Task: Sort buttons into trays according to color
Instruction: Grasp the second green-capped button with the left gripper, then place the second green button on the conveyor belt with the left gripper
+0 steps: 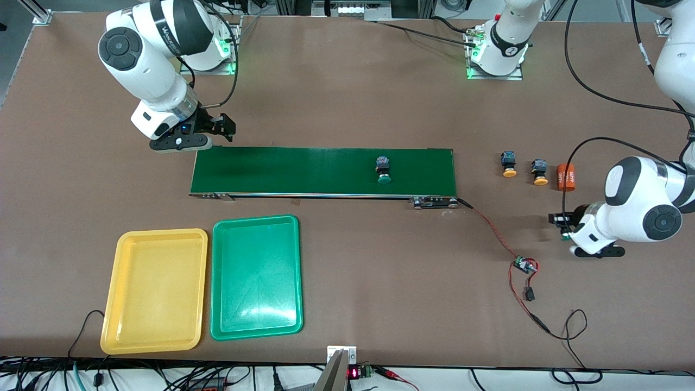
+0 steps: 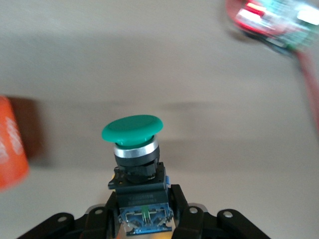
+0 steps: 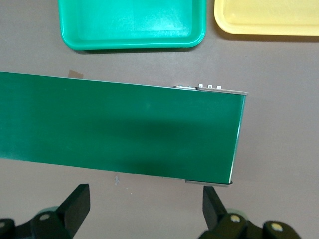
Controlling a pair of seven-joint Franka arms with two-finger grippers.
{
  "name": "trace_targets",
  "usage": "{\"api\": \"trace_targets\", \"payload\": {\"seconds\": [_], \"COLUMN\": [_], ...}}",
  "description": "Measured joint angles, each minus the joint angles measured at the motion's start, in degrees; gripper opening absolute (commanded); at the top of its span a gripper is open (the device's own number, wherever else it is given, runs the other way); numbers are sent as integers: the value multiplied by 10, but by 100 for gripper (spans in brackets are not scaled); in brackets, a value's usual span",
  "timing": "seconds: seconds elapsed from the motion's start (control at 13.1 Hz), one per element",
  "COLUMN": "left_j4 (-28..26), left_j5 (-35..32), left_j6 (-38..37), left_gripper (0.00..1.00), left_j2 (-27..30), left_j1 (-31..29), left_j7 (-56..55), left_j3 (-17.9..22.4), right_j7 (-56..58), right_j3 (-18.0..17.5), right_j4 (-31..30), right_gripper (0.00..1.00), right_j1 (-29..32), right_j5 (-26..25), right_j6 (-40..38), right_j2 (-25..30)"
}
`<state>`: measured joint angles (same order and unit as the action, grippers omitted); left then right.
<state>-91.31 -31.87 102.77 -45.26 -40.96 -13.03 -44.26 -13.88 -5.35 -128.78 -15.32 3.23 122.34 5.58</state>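
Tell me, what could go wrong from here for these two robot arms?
1. The left hand grips a green button only by its lower body, so it might tilt or slip out.
2. Another green button lies on the conveyor belt; the open right hand waits over the belt's end and could miss it.
3. The green tray and yellow tray sit side by side, so a drop might land wrong.

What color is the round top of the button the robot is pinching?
Green. The left gripper holds the button; the left wrist view shows it best.
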Motion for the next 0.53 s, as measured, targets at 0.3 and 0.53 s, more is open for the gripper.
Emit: {"api": "trace_targets", "payload": {"seconds": [0.3,0.53], "left_j4": [2,-25], "left_j5": [46,57], "left_j6": [-107,-110], "left_gripper": [18,16], "left_j2": [7,5], "left_j1": [10,29], "left_j7": [-90,-181], "left_j3": [-119,-176], "right_j7": [0,0], "right_j3": [0,0], "right_j4": [0,0], "right_gripper": [100,100], "right_j1": [-4,-4], "right_j5": [0,0], "right_j6": [0,0], "right_j2": [0,0]}}
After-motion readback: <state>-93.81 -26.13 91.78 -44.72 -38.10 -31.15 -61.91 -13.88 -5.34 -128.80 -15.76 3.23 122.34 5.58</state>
